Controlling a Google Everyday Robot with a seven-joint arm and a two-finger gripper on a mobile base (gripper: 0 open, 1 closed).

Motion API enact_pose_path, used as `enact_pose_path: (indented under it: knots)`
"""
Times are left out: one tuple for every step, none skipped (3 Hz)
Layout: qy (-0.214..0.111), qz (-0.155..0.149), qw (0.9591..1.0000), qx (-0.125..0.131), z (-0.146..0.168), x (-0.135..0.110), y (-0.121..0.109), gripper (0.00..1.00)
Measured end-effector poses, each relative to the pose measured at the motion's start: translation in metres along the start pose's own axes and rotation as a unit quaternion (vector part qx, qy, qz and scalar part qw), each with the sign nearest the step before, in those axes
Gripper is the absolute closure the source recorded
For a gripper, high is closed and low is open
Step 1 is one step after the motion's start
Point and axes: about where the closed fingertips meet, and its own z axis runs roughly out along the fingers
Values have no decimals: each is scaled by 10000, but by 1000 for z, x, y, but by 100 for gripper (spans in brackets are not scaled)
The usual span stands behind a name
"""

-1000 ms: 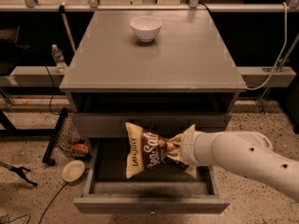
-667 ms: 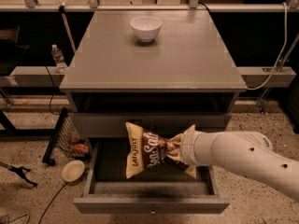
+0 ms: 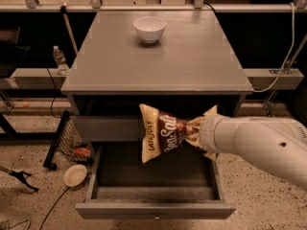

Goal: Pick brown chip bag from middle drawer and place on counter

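The brown chip bag (image 3: 163, 133), dark brown with pale yellow edges and white "Sea Salt" script, hangs in the air above the open middle drawer (image 3: 154, 209), just below the front edge of the counter (image 3: 158, 56). My gripper (image 3: 193, 131) comes in from the right on a thick white arm and is shut on the bag's right end. The fingers are mostly hidden by the crumpled bag and the wrist.
A white bowl (image 3: 149, 28) stands at the back middle of the counter. On the floor to the left are a pale dish (image 3: 75, 175), a black stand (image 3: 56, 140) and a mesh bin with a red item (image 3: 79, 150); a water bottle (image 3: 59, 60) stands on the grey ledge left of the counter.
The bag has risen with my gripper, from just above the open drawer up to just under the counter's front edge.
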Motion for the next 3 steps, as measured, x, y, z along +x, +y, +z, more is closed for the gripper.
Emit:
enact_pose_path:
  knots:
    - [357, -399, 9968, 592, -50, -11, -46, 100]
    - [357, -399, 9968, 592, -50, -11, -46, 100]
    - [373, -554, 9946, 798, -60, -17, -62, 100]
